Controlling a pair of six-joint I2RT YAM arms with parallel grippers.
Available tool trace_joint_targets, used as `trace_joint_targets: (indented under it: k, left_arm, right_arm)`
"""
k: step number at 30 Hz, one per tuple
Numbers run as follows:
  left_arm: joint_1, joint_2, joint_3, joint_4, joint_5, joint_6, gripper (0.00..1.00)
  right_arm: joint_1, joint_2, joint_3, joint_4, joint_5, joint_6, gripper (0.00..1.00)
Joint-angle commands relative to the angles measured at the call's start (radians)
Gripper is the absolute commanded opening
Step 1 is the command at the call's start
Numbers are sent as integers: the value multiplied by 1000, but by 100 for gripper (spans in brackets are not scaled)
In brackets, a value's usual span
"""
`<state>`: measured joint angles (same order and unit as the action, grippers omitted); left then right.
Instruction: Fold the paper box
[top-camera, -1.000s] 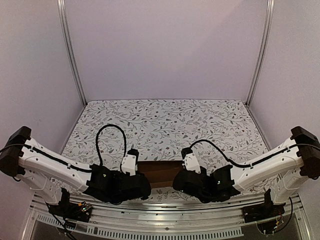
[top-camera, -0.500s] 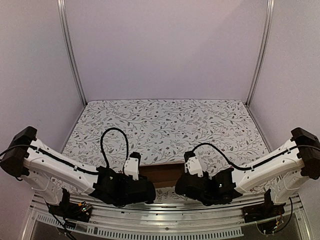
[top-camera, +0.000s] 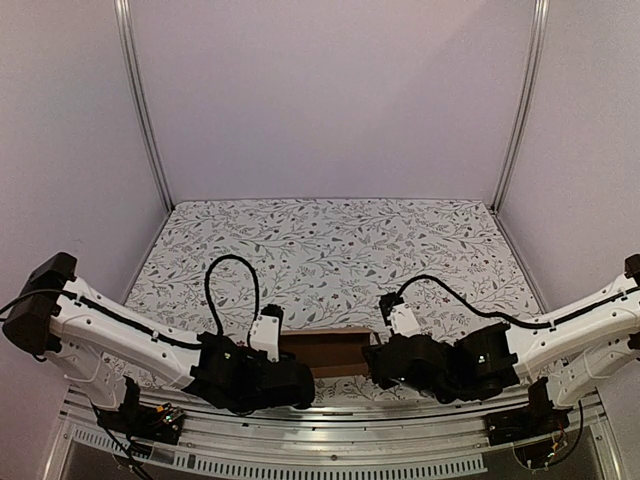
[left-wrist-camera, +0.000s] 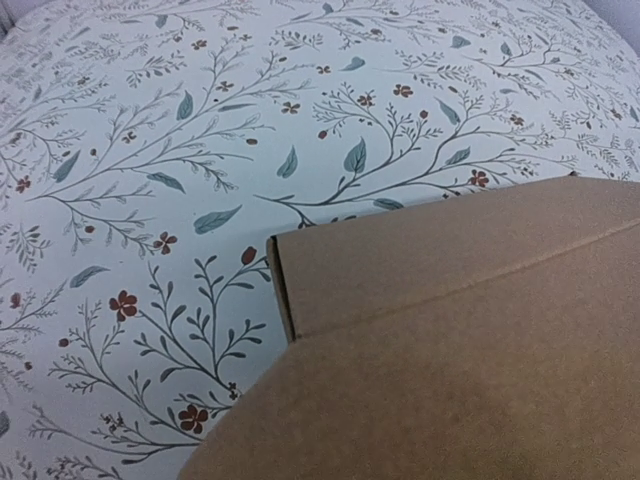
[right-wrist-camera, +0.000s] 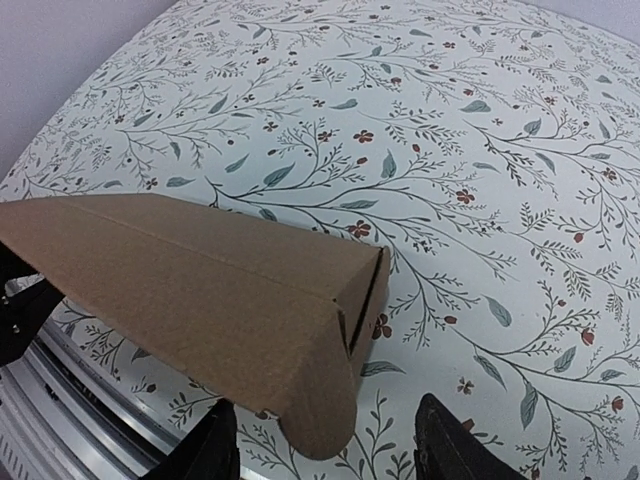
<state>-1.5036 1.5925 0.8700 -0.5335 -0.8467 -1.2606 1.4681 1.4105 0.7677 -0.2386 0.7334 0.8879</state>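
The paper box is a plain brown carton lying near the table's front edge, between my two grippers. In the right wrist view the paper box shows a slightly gaping end, and a rounded flap juts between my fingers. My right gripper is open, its dark fingers on either side of that flap and clear of it. My left gripper sits at the carton's left end. In the left wrist view the cardboard covers its fingers, so I cannot see whether they pinch it.
A floral cloth covers the table. Plain walls and metal posts enclose it on three sides. A metal rail runs along the near edge, just below the box and both arms.
My right gripper has opened at the box's right end, and has risen slightly. The left arm and the box have shifted slightly toward the near edge.
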Motion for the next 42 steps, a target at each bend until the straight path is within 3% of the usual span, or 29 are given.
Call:
trace_joint_targets:
  k: [1, 6, 10, 14, 21, 29, 39, 42]
  left_arm:
    - [-19, 23, 21, -45, 14, -4, 0]
    - [-19, 32, 33, -49, 6, 3, 0]
    - [-18, 42, 43, -51, 3, 14, 0]
    - [-18, 54, 55, -50, 4, 25, 0]
    - [-18, 60, 67, -50, 1, 42, 0]
    - [-19, 68, 75, -43, 1, 61, 0]
    - [-19, 66, 75, -44, 23, 69, 0]
    - [-18, 66, 73, -49, 52, 71, 7]
  right_arm:
    - [7, -104, -2, -82, -135, -139, 60]
    - [8, -220, 61, -187, -287, -319, 62]
    - [3, -302, 119, -229, -251, -393, 61]
    - [-54, -300, 196, -229, -254, -444, 53]
    - [-184, -115, 352, -227, -305, -473, 34]
    - [-234, 136, 449, -130, -350, -443, 15]
    - [-235, 295, 422, -83, -347, -361, 5]
    - [-231, 313, 403, -71, -336, -344, 4]
